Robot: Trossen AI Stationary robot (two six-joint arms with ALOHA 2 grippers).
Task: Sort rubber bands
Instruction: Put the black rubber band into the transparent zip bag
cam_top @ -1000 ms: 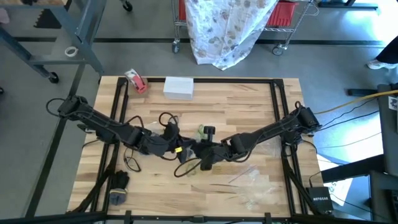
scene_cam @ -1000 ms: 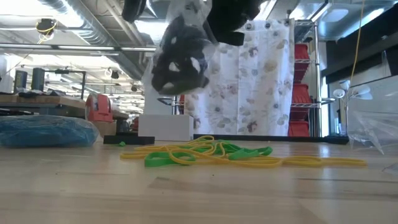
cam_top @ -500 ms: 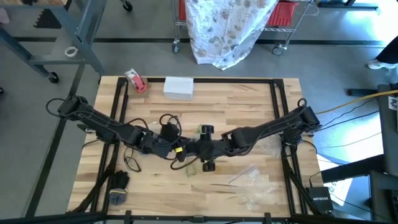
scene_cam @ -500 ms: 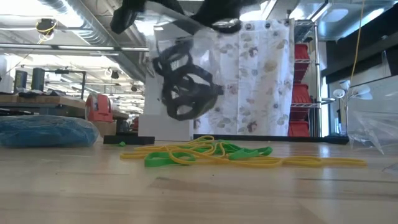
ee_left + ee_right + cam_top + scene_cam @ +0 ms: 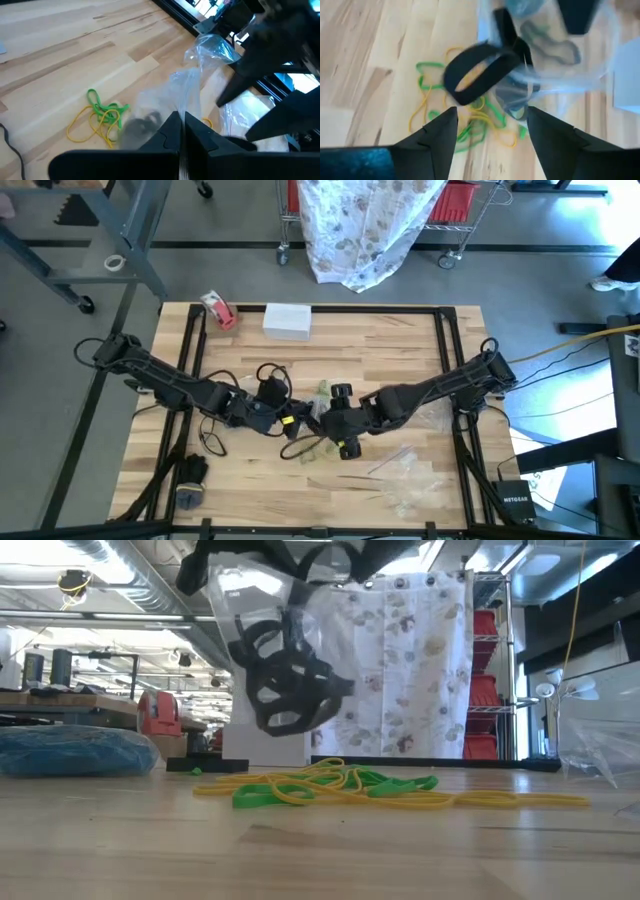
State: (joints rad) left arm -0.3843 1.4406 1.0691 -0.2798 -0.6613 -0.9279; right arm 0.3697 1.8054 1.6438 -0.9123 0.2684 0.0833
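The only readable text is "NETGEAR", printed on a black box (image 5: pixel 515 502) beside the table.

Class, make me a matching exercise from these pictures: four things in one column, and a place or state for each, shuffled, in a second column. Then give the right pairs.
Things:
1. left gripper
2. right gripper
3. black rubber bands
4. green and yellow rubber bands

Places or states:
A. lying in a heap on the wooden table
B. open
C. inside the clear plastic bag held in the air
D. shut on the bag's edge

Pairs: 1-D, 2-B, 3-C, 4-A
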